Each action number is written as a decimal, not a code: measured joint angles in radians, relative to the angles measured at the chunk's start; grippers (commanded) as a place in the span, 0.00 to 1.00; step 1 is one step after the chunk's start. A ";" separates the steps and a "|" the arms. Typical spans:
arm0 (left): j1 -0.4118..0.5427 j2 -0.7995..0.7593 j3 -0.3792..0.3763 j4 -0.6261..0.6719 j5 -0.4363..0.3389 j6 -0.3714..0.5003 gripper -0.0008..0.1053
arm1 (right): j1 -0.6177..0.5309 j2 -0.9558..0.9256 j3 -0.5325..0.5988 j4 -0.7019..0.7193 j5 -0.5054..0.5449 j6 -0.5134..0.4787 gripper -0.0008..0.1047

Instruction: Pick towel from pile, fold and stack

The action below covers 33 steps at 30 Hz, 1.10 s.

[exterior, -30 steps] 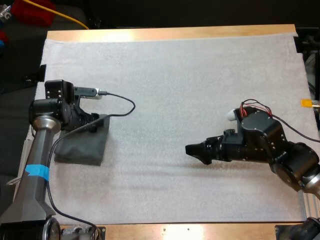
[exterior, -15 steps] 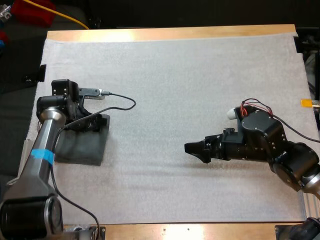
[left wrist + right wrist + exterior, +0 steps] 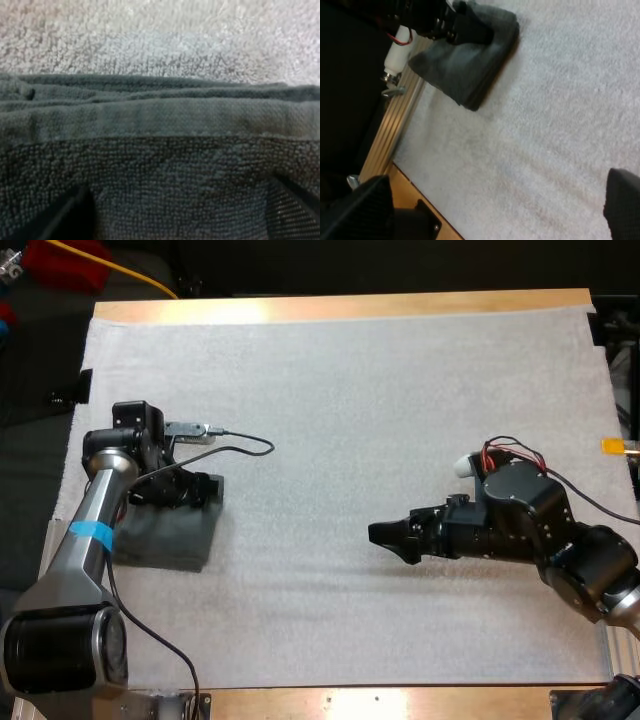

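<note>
A dark grey-green folded towel stack [image 3: 165, 530] lies at the left side of the white mat [image 3: 380, 390]. My left gripper [image 3: 205, 488] is low over the stack's far right corner. In the left wrist view its fingers [image 3: 65, 215] stand apart on the towel's top layer [image 3: 160, 175], with the folded edges just beyond them; they grip nothing. My right gripper [image 3: 385, 535] hovers open over bare mat right of centre, pointing left. In the right wrist view, the towel stack [image 3: 465, 65] lies far off with the left gripper [image 3: 470, 27] at its edge.
The mat's left border and the table's wooden edge [image 3: 400, 115] run close beside the towel stack. The wooden front edge [image 3: 380, 702] lies below both arms. Bare mat spreads between the two grippers.
My left arm has swung inward and its gripper has shifted slightly right and down onto the towel stack's corner. The right gripper has barely moved.
</note>
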 measured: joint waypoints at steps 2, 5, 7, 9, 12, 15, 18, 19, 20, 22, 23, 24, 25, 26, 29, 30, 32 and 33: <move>0.000 -0.017 0.000 0.000 0.004 0.000 0.66 | 0.000 0.000 0.000 -0.001 0.000 0.000 0.79; 0.000 -0.063 0.000 0.004 0.001 0.000 0.66 | 0.000 0.000 0.000 -0.002 0.000 0.000 0.79; 0.000 -0.111 0.000 0.023 -0.001 0.000 0.66 | 0.000 0.000 0.000 -0.002 0.000 0.000 0.79; 0.000 -0.151 0.000 0.053 -0.007 0.000 0.66 | 0.000 0.000 0.000 -0.002 0.000 0.000 0.79; 0.000 -0.199 0.000 0.120 -0.020 0.000 0.66 | 0.000 0.000 0.000 -0.002 0.000 0.000 0.79; 0.000 -0.221 0.000 0.170 -0.028 0.000 0.66 | 0.000 0.000 0.000 -0.002 0.000 0.000 0.79; 0.000 -0.223 0.006 0.193 -0.028 -0.004 0.66 | 0.000 0.000 0.000 -0.002 0.000 0.000 0.79; 0.000 -0.223 0.016 0.193 -0.028 -0.006 0.66 | 0.000 0.000 0.000 -0.002 0.000 0.000 0.79; 0.000 -0.223 0.028 0.192 -0.028 -0.006 0.66 | 0.000 0.000 0.000 -0.002 0.000 0.000 0.79; 0.000 -0.223 0.064 0.180 -0.028 -0.006 0.66 | 0.000 0.000 0.000 -0.002 0.000 0.000 0.79; 0.000 -0.223 0.087 0.172 -0.028 -0.006 0.66 | 0.000 0.000 0.000 -0.002 0.000 0.000 0.79; 0.000 -0.223 0.114 0.158 -0.028 -0.008 0.66 | 0.000 0.000 0.000 -0.002 0.000 0.000 0.79; 0.000 -0.223 0.134 0.145 -0.028 -0.016 0.66 | 0.000 0.000 0.000 -0.002 0.000 0.000 0.79; 0.000 -0.223 0.155 0.133 -0.028 -0.022 0.66 | 0.000 0.000 0.000 -0.002 0.000 0.000 0.79; 0.000 -0.223 0.196 0.102 -0.028 -0.030 0.66 | 0.000 0.000 0.000 -0.002 0.000 0.000 0.79; 0.000 -0.223 0.205 0.095 -0.028 -0.030 0.66 | 0.000 0.000 0.000 -0.002 0.000 0.000 0.79; 0.000 -0.223 0.214 0.080 -0.028 -0.030 0.66 | 0.000 0.000 0.000 -0.002 0.000 0.000 0.79; 0.000 -0.223 0.216 0.077 -0.028 -0.030 0.66 | 0.000 0.000 0.000 -0.002 0.000 0.000 0.79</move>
